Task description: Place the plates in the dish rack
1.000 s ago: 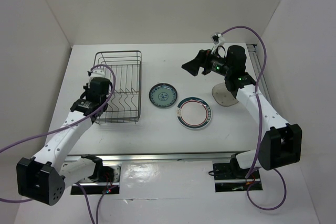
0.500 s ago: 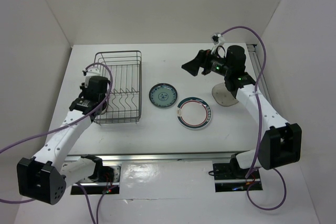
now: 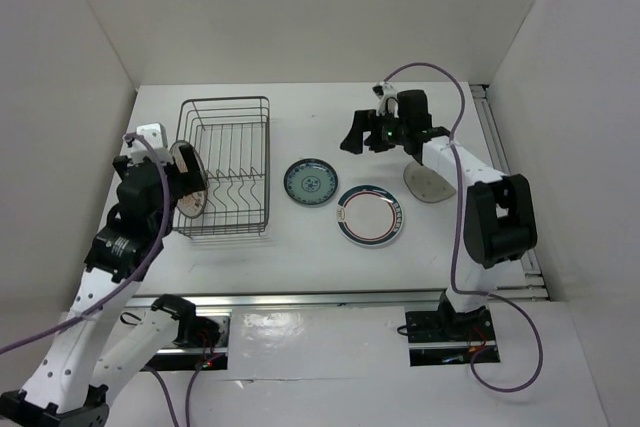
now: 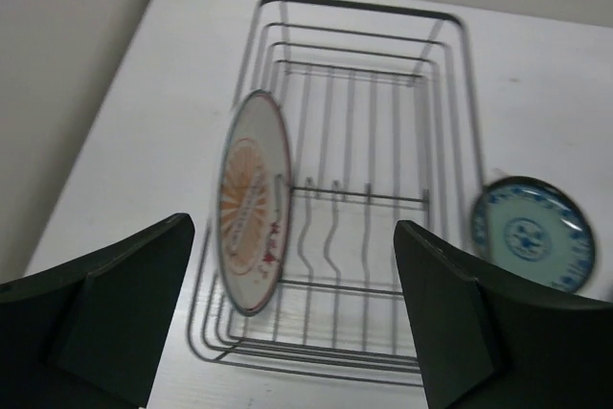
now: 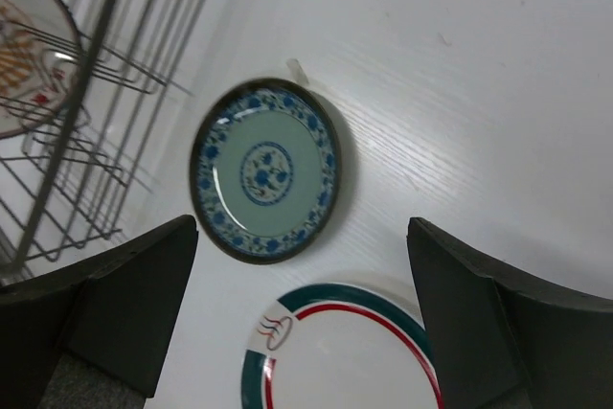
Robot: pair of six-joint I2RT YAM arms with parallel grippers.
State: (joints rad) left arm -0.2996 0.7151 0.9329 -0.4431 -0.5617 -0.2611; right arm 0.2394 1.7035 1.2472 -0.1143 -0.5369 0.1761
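Top external: white table (image 3: 320,247) bearing dish rack (image 3: 225,100), white walls (image 3: 300,17) three sides.

A white tabletop (image 3: 300,257) is boxed in by plain white walls (image 3: 300,17) on three sides. A silver rail (image 3: 320,299) runs along its near edge, and a side rail (image 3: 492,122) follows its right edge.

Bright, even light from above on white surfaces
The top view is sharp; the dark wire dish rack (image 3: 225,100) and the white plate with green-and-red rim rings (image 3: 371,215) cast only faint shadows. The left wrist view is slightly soft, the teal-blue patterned round plate (image 4: 533,233) smeared at middle right. In the right wrist view the rack wires at upper left blur
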